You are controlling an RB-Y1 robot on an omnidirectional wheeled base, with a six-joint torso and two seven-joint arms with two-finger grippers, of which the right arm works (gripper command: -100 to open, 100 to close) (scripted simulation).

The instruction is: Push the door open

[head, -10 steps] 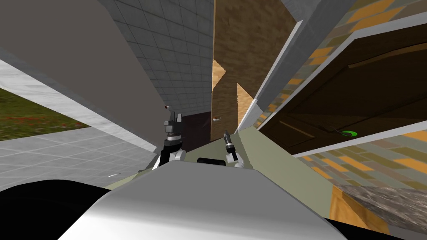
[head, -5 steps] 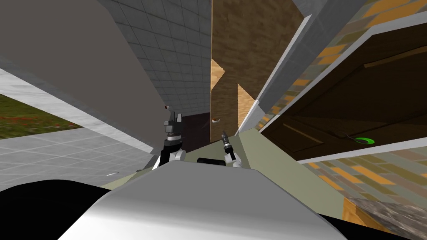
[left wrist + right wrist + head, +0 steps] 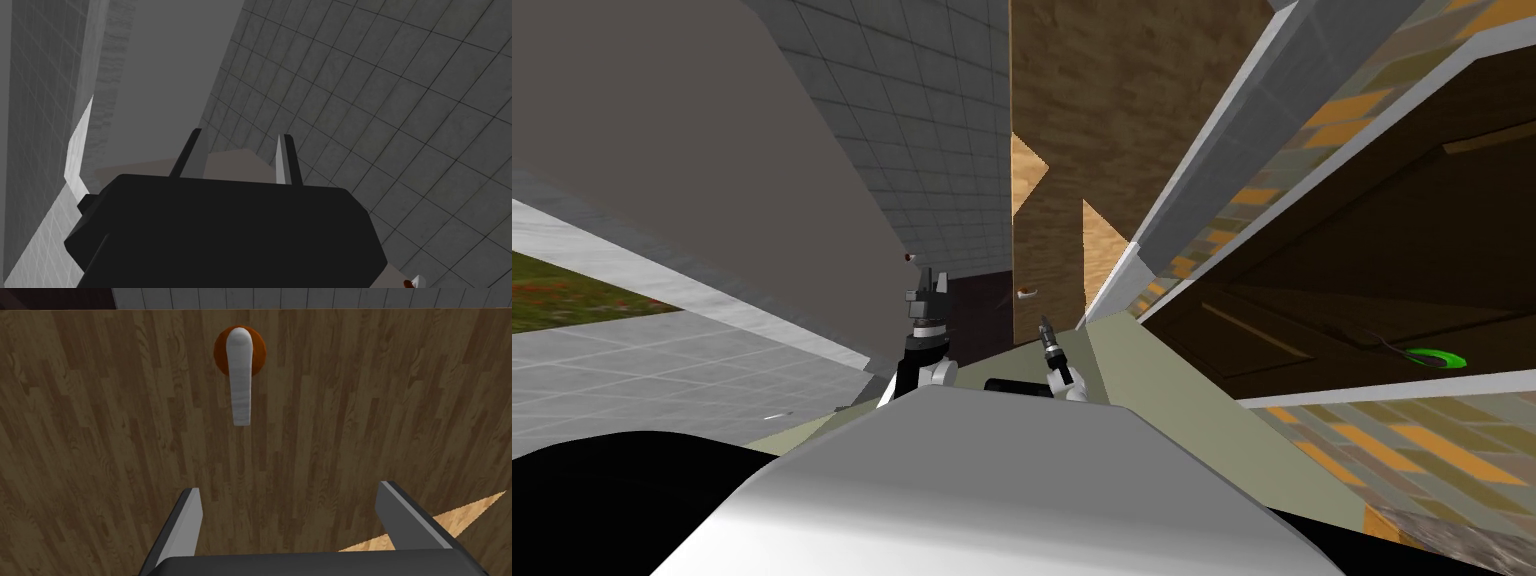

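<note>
my right end effector (image 3: 290, 487), fingers spread wide, faces the brown wood-grain door (image 3: 100, 438); its white lever handle (image 3: 240, 383) lies straight ahead beyond my fingertips, long axis lying flat along the door face.

**Head view.** The camera sits above the chest and faces steeply down and forward, rolled, so the walls splay outward. From some way off it takes in the brown wood-grain door (image 3: 1052, 120) ahead and the grey tiled wall (image 3: 932, 120) just left of it.

**Right wrist view.** The camera looks along the right gripper (image 3: 290, 488), square-on and close to that same door. The white lever handle on its round orange plate (image 3: 240, 383) lies just beyond the fingers. This view shares the door and handle with the head view.

**Left wrist view.** The camera looks along the left gripper (image 3: 241, 134), obliquely at the tiled wall from near. This view shares that wall with the head view.
</note>
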